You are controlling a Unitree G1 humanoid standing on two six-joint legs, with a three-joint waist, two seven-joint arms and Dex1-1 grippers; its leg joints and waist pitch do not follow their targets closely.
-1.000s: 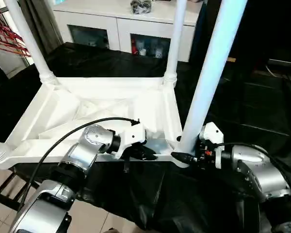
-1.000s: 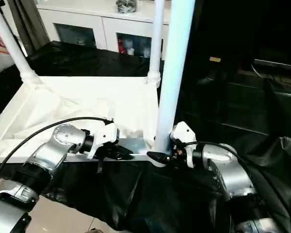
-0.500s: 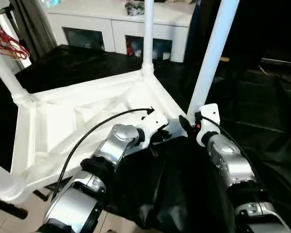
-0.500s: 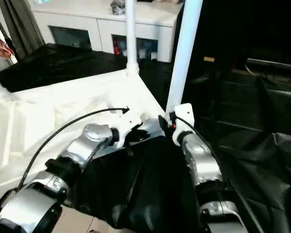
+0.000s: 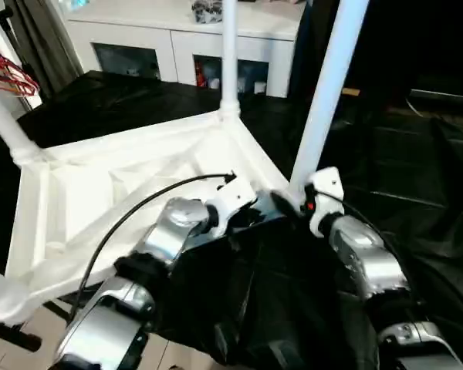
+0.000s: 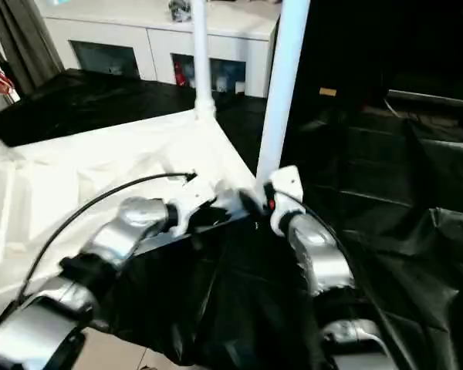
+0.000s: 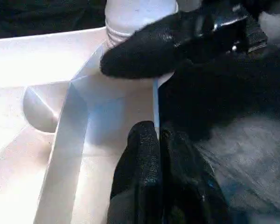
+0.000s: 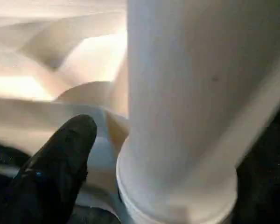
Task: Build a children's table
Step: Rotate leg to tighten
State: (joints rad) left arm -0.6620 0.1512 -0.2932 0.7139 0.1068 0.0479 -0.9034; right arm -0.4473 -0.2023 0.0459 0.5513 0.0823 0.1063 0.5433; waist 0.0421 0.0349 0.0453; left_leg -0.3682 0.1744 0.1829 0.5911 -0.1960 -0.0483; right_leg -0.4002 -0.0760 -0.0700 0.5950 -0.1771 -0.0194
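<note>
Though upturned, white children's table (image 5: pixel 123 177) with upright legs (image 5: pixel 328 85)

Work surface: a platform draped in crumpled black sheeting (image 5: pixel 417 193), which hangs over the near edge above the tiled floor (image 5: pixel 8 356). Lying directly on the sheeting: the children's table (image 5: pixel 123 193), upside down, ribbed underside uppermost, legs (image 5: pixel 328 92) standing upward.

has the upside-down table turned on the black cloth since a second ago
Yes. The children's table has swung round: against the white cabinet, the leg by the right gripper now stands farther from the far leg.
</note>
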